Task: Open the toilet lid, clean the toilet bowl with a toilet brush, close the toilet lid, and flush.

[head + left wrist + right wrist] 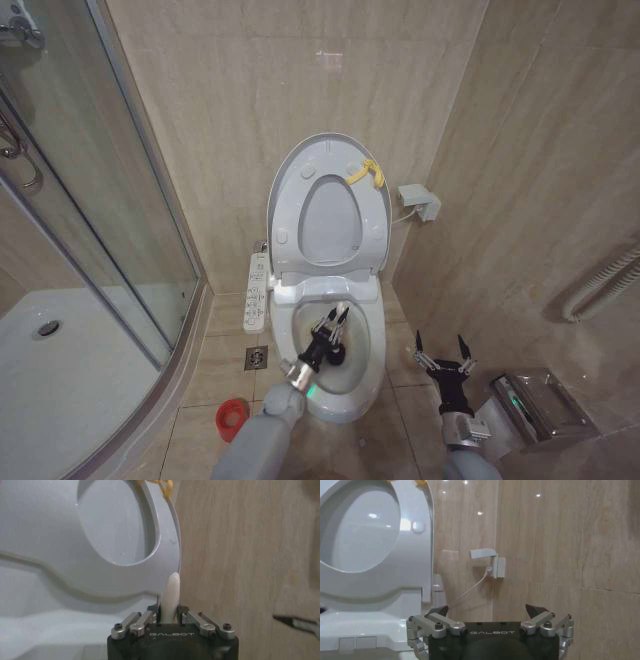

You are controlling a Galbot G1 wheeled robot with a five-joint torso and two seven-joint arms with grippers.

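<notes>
The toilet lid (303, 150) stands raised against the wall, a yellow tie (365, 173) at its rim. The seat ring (284, 220) leans up in front of it. Below lies the white toilet bowl (373, 345), stained yellowish-brown inside. My left gripper (333, 322) hangs over the bowl, shut on the thin white handle of the toilet brush (173, 590). A dark shape under the gripper in the bowl looks like the bristle head. My right gripper (440, 350) waits open to the right of the bowl, holding nothing; its fingers (535, 610) point toward the wall.
A red holder cup (232, 415) stands on the floor left of the bowl, near a floor drain (256, 357). A control panel (257, 292) sits beside the seat. The glass shower enclosure (110, 200) and tray (60, 370) are on the left. A metal toilet-paper holder is at right.
</notes>
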